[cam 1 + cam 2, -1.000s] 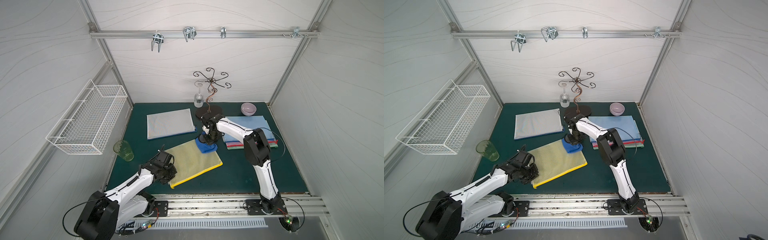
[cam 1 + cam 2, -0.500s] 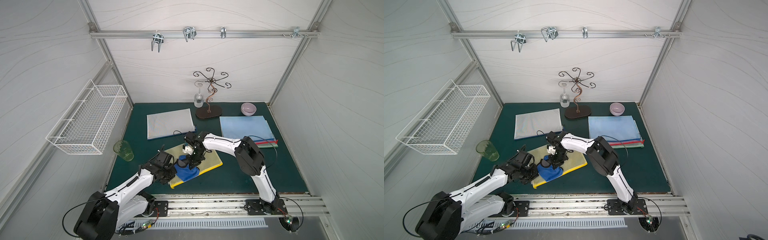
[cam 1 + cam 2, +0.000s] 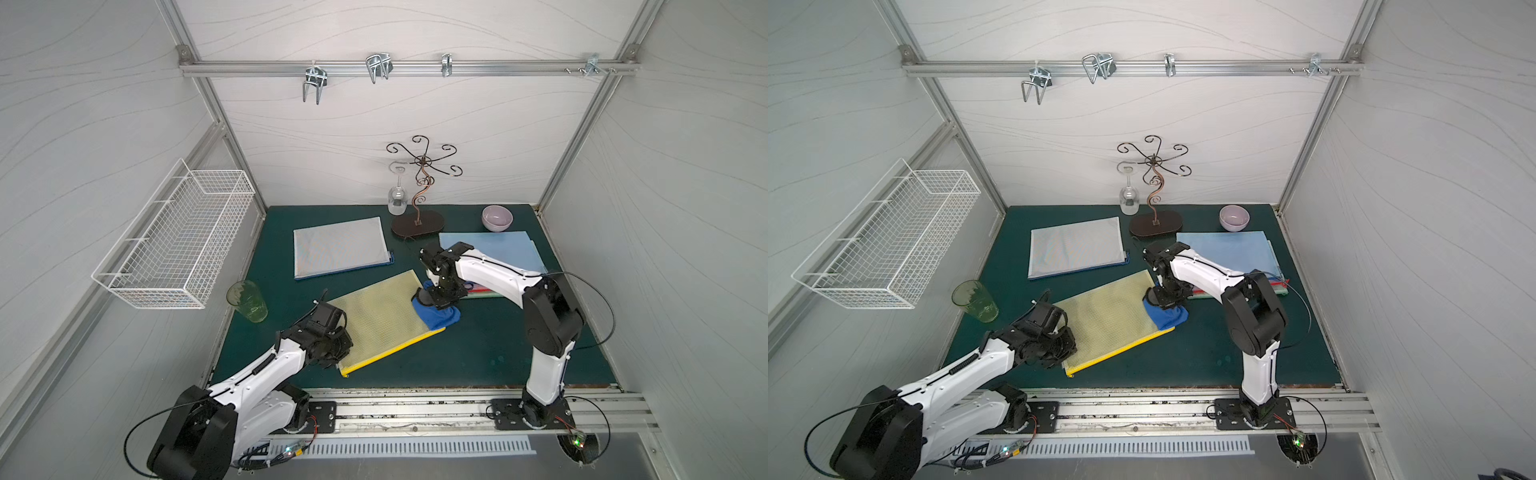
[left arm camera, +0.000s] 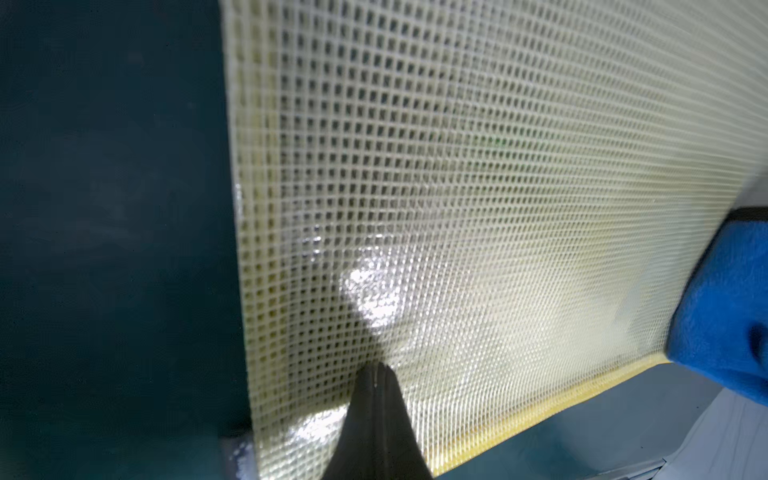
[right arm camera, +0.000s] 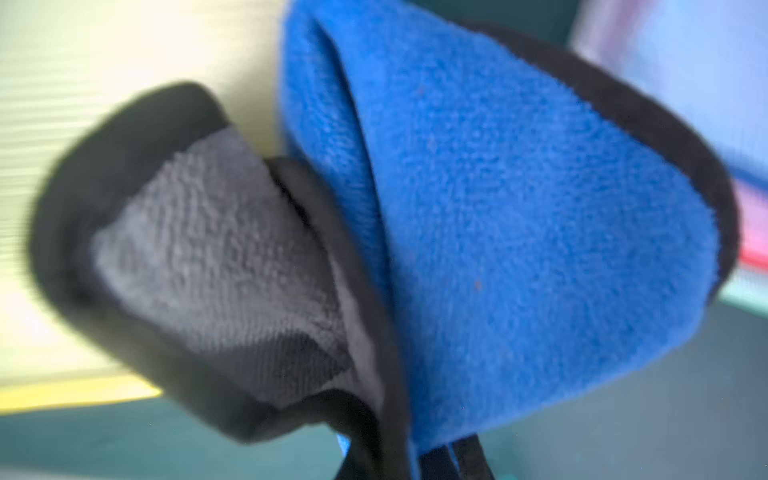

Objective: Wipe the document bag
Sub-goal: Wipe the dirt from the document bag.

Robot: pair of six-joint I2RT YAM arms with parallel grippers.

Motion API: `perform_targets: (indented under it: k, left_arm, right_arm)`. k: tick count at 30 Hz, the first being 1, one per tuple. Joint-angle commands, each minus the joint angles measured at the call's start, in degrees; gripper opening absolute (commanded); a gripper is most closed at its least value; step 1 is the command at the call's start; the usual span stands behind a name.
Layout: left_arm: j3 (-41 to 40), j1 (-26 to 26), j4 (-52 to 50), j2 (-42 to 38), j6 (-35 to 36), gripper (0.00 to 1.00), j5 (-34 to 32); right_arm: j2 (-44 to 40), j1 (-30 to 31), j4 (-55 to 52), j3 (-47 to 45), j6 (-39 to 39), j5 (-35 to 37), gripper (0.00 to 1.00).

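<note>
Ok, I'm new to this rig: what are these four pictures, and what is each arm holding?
These are two robot arms, each ending in a two-finger gripper. The two wide pictures look down from one overhead camera pair; the close-ups come from wrist cameras. On the green mat lie a yellow mesh document bag, a grey bag, a folder stack, a green cup, a bowl and a glass stand. The right gripper is shut on a blue cloth at one end of the yellow bag; the left gripper, shut and empty, rests its tips on the opposite end.
</note>
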Motion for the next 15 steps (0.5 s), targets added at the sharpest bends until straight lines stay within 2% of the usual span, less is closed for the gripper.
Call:
perform_targets:
  k: [1, 5, 9, 11, 15]
  left_arm:
    - [-0.2, 0.6, -4.4, 0.1, 1.4, 0.0, -2.6]
    - [-0.2, 0.6, -3.9, 1.0, 1.6, 0.0, -2.0]
    - [-0.8, 0.7, -3.9, 0.3, 1.4, 0.0, -2.1]
    - [-0.7, 0.8, -4.3, 0.0, 1.5, 0.0, -2.1]
    - [0.2, 1.1, -5.7, -0.2, 2.3, 0.0, -2.5]
  right_arm:
    - [2.3, 5.2, 2.4, 9.7, -2.5, -12.9, 0.0]
    - [13.0, 7.9, 4.4, 21.4, 0.5, -26.0, 0.0]
    - [24.4, 9.4, 5.6, 30.1, 2.8, -32.2, 0.0]
    - [27.2, 9.2, 6.5, 31.1, 3.6, -31.5, 0.0]
    - [26.9, 5.1, 2.6, 28.6, 3.2, -19.7, 0.0]
